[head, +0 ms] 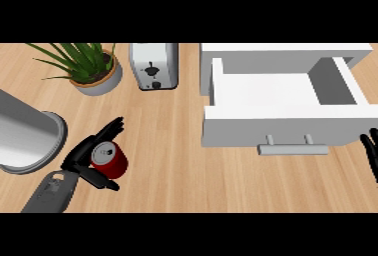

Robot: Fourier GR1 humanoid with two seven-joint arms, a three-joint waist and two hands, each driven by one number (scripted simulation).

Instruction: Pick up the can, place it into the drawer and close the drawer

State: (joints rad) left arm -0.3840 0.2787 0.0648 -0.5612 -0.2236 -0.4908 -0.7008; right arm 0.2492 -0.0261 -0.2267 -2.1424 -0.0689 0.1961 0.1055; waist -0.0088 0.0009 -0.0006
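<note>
Single cam, head view: looks steeply down on counter (177, 165) from robot's side, fairly close; plant (81, 60) at 11 o'clock, drawer (280, 125) at 2 o'clock, left forearm (50, 192) enters approx 7 o'clock, btm edge

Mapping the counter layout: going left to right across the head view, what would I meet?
Grey cylinder → can → toaster → drawer → right robot hand.

1. bench (177, 167): light wood, visible grain, matt.
2. can (112, 162): glossy red wall, silvery metal top.
3. toaster (155, 60): brushed metal, bright sheen.
4. drawer (280, 127): white, smooth, matt; handle (293, 149) grey, metal-looking.
5. large cylinder (22, 135): brushed metal, soft shine.
6. plant pot (100, 84): smooth grey, tan rim.
7. left hand (77, 159): black, matt.
</note>
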